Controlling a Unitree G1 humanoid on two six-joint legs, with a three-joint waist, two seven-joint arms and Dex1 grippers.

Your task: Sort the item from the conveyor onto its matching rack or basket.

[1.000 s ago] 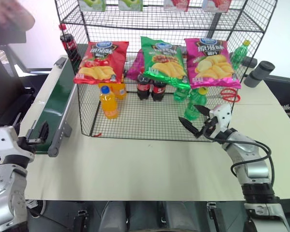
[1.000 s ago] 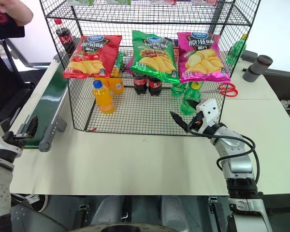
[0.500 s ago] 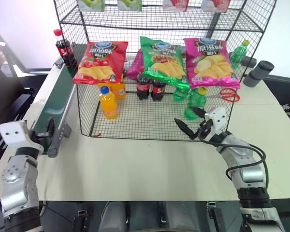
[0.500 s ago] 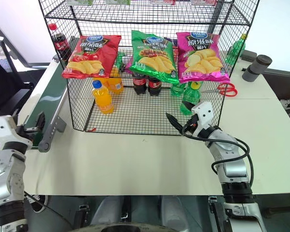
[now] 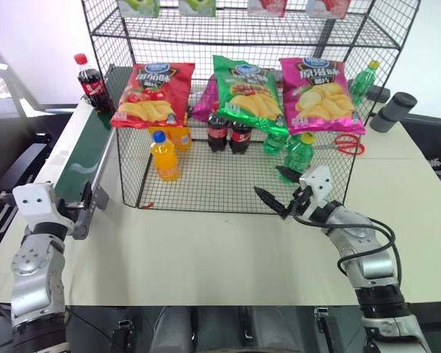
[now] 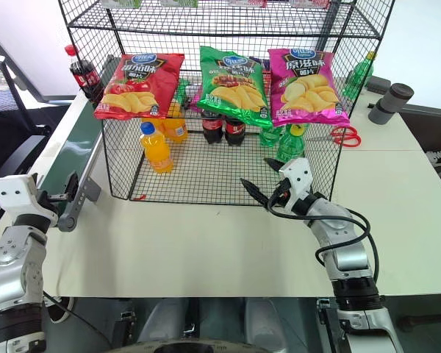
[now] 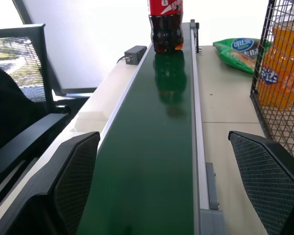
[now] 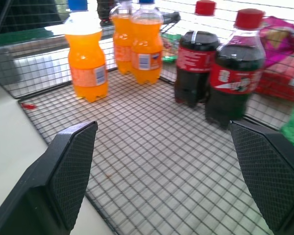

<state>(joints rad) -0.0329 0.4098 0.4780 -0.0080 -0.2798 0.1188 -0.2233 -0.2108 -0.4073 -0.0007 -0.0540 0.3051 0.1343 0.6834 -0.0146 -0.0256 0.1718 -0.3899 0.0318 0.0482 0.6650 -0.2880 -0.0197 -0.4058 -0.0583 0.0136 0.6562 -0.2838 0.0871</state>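
The item, a small cola bottle with a red cap and label, stands upright at the far end of the dark green conveyor; the left wrist view shows the bottle straight ahead up the belt. My left gripper is open at the belt's near roller end, far short of the bottle. My right gripper is open and empty at the front edge of the black wire rack, pointing into its low basket. In the right wrist view two cola bottles stand on the grid floor ahead.
Orange-drink bottles, cola bottles and green bottles stand in the basket. Three crisp bags hang on the rack's front. Red scissors and a grey cylinder lie at the right. A chair stands left of the conveyor.
The cola bottle has come a little nearer along the belt, and a person's hand above it has gone. My left gripper moved slightly down at the belt's end. My right gripper shifted left.
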